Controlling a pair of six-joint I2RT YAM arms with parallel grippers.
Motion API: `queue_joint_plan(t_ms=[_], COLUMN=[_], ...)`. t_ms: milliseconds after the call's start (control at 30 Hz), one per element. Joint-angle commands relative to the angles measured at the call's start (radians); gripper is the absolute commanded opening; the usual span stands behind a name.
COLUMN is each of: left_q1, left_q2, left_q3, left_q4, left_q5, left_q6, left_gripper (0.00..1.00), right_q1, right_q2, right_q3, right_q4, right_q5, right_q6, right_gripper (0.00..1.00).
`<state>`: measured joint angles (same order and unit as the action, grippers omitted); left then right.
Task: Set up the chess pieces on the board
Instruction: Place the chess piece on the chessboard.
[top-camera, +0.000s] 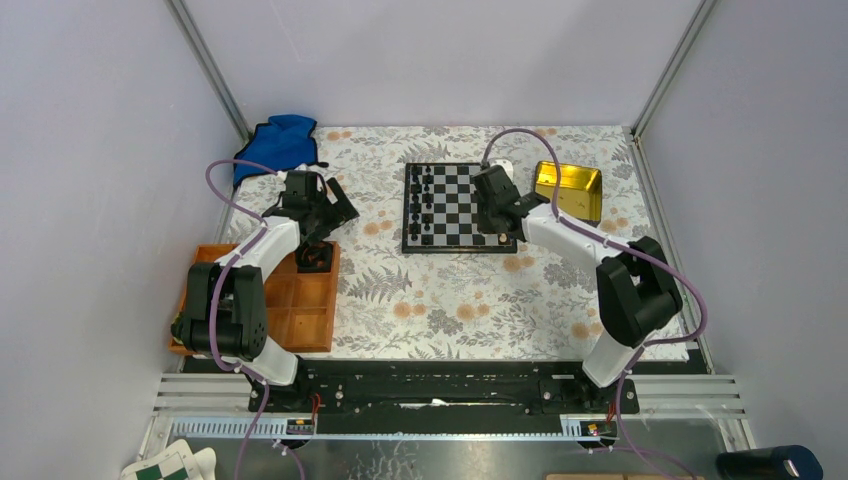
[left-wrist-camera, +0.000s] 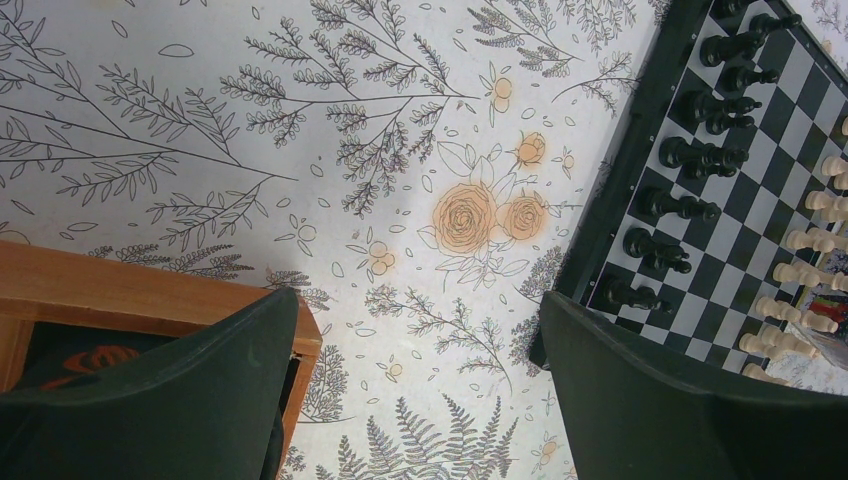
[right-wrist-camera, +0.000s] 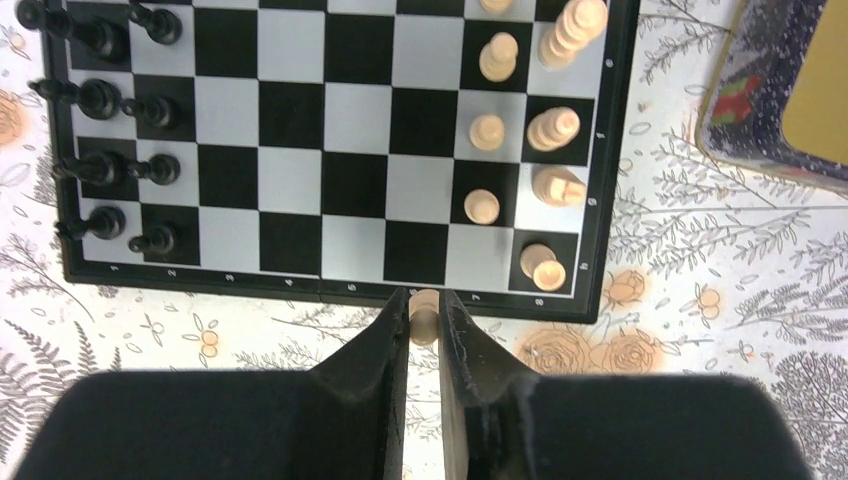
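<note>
Just off the board (right-wrist-camera: 330, 285), a pale piece (right-wrist-camera: 425, 318) is clamped in the right gripper (right-wrist-camera: 425, 302), presumably for the vacant pawn square (right-wrist-camera: 480, 255); the left gripper (left-wrist-camera: 415, 310) is spread wide, empty.

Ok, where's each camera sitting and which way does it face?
Top external: above, behind the bases, looking down at the table; both arms show.
Left wrist: on the left arm, looking down at table and board; open left tool shows.
Right wrist: looking down at the board edge; right tool pinches a pale piece.
Shared: all see the board.
</note>
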<state>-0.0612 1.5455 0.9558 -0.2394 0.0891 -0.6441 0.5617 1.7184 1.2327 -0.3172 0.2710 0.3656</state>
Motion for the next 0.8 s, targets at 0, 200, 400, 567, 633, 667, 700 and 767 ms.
queue_joint_plan(t_ms=[0,200,400,567,633,667,700,767], left_q1=[0.008,0.008,0.008,0.008,0.008,0.008,0.008,0.008], left_q2=[-0.020,-0.021,-0.020,-0.013,-0.012,-0.010,-0.009,-0.006], left_q3=[0.018,0.017,0.016,0.018,0.020,0.019,0.021,0.022], left_q4=[0.044,0.045,0.045,0.042,0.042,0.042,0.042,0.042], left_q5=[0.007,0.007,0.005,0.004,0.003,0.003,0.003,0.003], left_q6=[0.010,0.011,0.013,0.015,0.015,0.015,0.015,0.014], left_gripper=[0.99,0.99,0.99,0.99,0.99,0.99,0.99,0.99], right_q1=[-0.007,-0.007,-0.012,-0.023,-0.028,-0.030,-0.031,-0.036], right_q2=[-0.073,-0.074,-0.056,-0.027,-0.014,-0.008,-0.004,0.008], right_q3=[-0.051,-0.098,-0.116,-0.109,-0.102,-0.098,-0.092,-0.084], right_q4=[0.008,0.035,0.069,0.092,0.096,0.097,0.098,0.097], right_q5=[0.020,0.044,0.073,0.067,0.061,0.059,0.058,0.054], right_q6=[0.015,0.016,0.016,0.012,0.010,0.009,0.008,0.006], right_gripper=[0.05,0.05,0.06,0.07,0.07,0.07,0.07,0.07])
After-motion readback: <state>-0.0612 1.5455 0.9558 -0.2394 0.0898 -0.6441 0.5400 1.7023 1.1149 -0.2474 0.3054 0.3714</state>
